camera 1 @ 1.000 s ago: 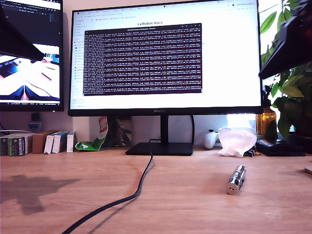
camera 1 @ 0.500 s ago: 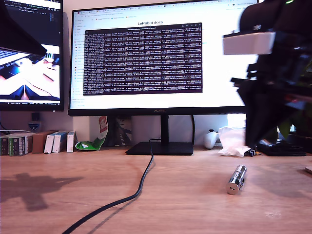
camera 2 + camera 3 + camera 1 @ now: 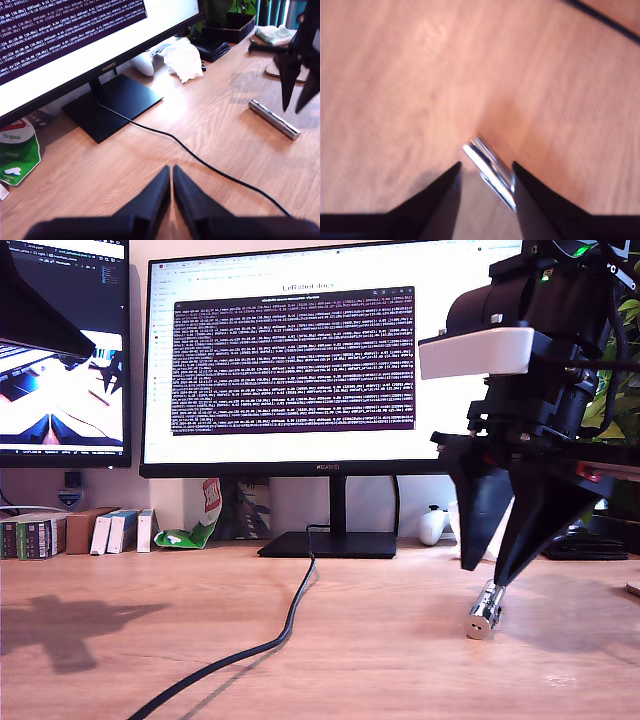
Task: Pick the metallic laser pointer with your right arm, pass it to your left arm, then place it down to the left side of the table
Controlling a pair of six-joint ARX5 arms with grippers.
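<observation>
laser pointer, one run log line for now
phase: pre-grasp | laser pointer: lying on table | second tool: open, straddling it | first tool: shut, clear

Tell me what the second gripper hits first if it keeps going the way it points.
Most likely the laser pointer: it lies between the open fingers of my second gripper, which points down at it. The table lies right beneath. How much gap remains is unclear.
</observation>
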